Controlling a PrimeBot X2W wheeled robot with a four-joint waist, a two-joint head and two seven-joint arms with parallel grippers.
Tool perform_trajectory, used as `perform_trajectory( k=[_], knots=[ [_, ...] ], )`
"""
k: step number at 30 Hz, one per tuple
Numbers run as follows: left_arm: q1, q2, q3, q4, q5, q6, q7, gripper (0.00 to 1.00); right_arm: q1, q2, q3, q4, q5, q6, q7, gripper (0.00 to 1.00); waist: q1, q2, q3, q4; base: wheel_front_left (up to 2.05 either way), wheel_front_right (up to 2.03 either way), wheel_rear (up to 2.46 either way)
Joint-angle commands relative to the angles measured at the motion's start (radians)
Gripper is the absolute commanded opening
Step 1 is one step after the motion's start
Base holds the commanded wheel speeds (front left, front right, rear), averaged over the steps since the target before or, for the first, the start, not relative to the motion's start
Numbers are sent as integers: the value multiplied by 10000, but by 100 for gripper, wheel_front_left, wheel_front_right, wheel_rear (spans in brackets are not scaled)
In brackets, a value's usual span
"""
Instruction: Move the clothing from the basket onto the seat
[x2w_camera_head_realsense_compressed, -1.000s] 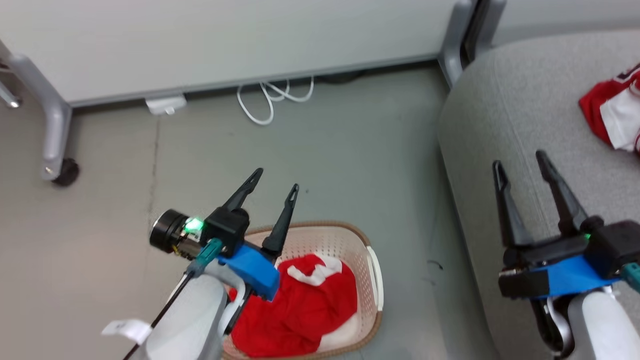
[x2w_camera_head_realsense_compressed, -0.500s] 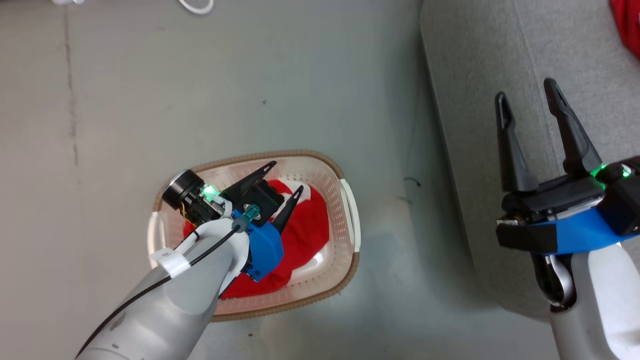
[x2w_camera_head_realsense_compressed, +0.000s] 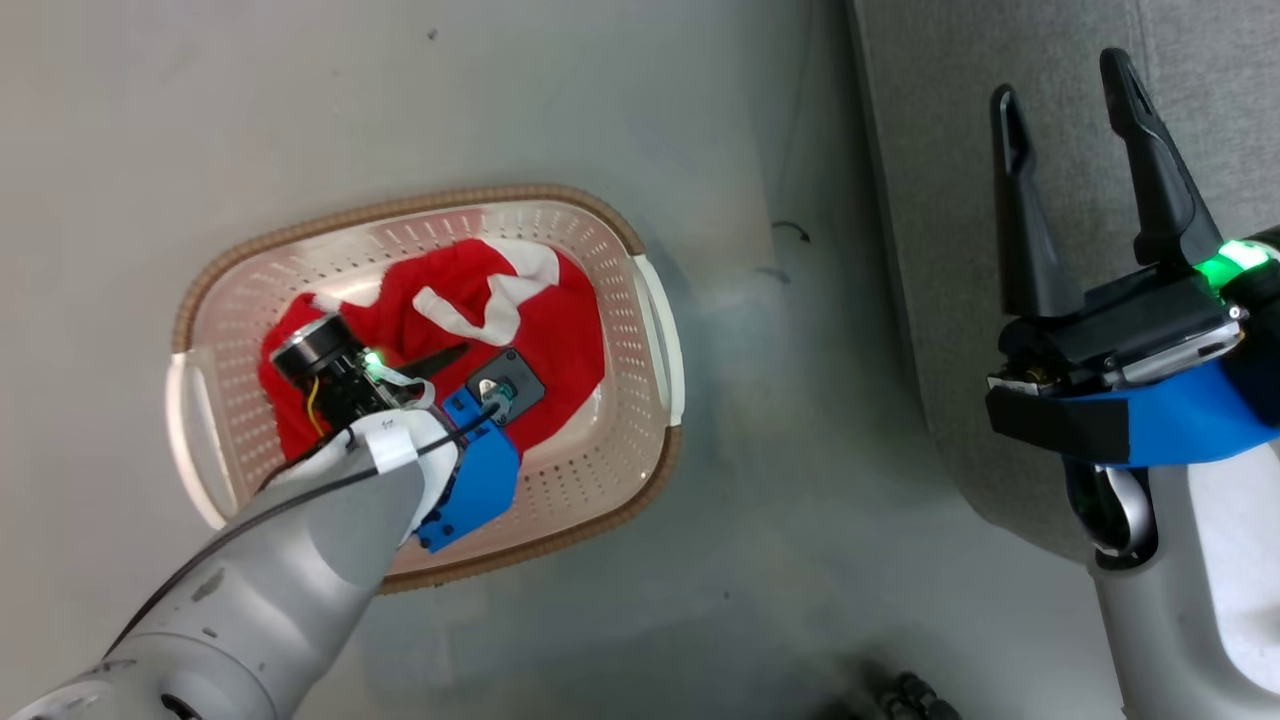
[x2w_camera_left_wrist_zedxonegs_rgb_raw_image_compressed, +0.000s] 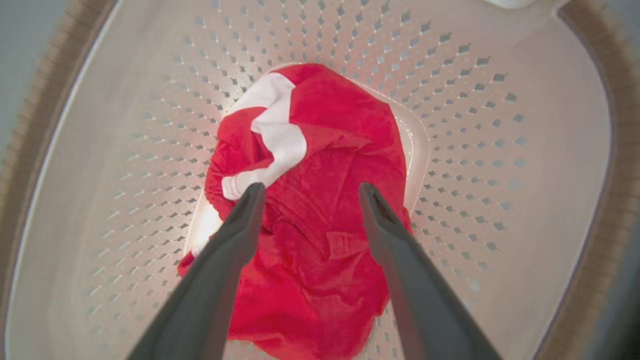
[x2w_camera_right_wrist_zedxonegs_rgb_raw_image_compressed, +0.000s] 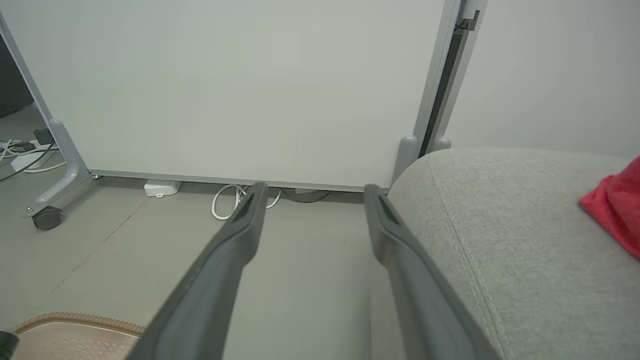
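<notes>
L gripper (x2w_camera_left_wrist_zedxonegs_rgb_raw_image_compressed: 310, 187) dropped into basket (x2w_camera_left_wrist_zedxonegs_rgb_raw_image_compressed: 500, 125), spread wide over jersey (x2w_camera_left_wrist_zedxonegs_rgb_raw_image_compressed: 340, 130)

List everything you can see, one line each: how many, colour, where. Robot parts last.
basket: one, cream-white with brown rim, on the floor
jersey: one, red with white trim, in the basket
red garment: one, on the seat, mostly cut off
seat: one, light grey, right of the basket
partition panel: one, pale grey, upright at the back
looped cable: one, white, at the panel's foot
small box: one, white, beside the cable
caster wheel: one, dark, under the panel's leg
left gripper: one, dark, open, inside the basket over the jersey
right gripper: one, dark, open, above the seat's edge
</notes>
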Motion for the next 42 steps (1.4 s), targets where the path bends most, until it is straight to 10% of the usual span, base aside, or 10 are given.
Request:
perform_trajectory(
  k=[1, 16, 35, 37, 42],
  knots=[
    [-222, 109, -77, 64, -59, -4, 227, 100, -185, -8, 16, -92, 31, 5, -3, 100, -2, 0, 458, -214, 0, 0, 0],
    [-363, 977, -289, -530, 674, -4, 3200, 100, -456, 30, 96, -936, -40, 5, -3, 100, -2, 0, 1937, -565, 0, 0, 0],
    [-1297, 986, -291, 53, 1043, -5, 2664, 100, 190, 67, -216, -2183, -217, 5, -3, 100, -2, 0, 3089, -595, 0, 0, 0],
    [-1459, 920, -291, 89, 1196, -5, 2273, 4, 222, 46, -258, -2222, -238, 5, -3, 100, -2, 0, 3125, -563, 0, 0, 0],
    [-1484, 695, -291, 422, 1097, -5, 1929, 0, 76, 75, -201, -2185, -254, 5, -4, 100, -2, 0, 3138, -509, 0, 0, 0]
  ],
)
